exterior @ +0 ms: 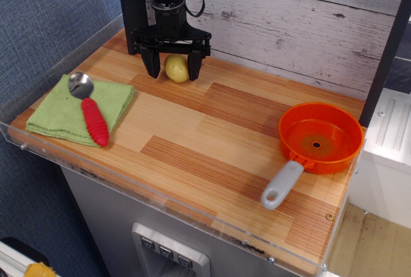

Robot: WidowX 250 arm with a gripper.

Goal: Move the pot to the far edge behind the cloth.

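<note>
The potato [176, 68], a small pale-yellow egg-shaped thing, lies on the wooden table near the far edge, up and to the right of the cloth. My gripper [174, 70] stands over it with its two black fingers spread wide on either side; the left finger is clear of it and the right finger is close beside it. The gripper is open. The light-green folded cloth [61, 111] lies at the front left.
A spoon with a red handle [94, 120] lies on the cloth. An orange pan with a grey handle [319, 137] sits at the right. A white plank wall [289, 20] runs along the far edge. A clear rim [160, 198] borders the table front.
</note>
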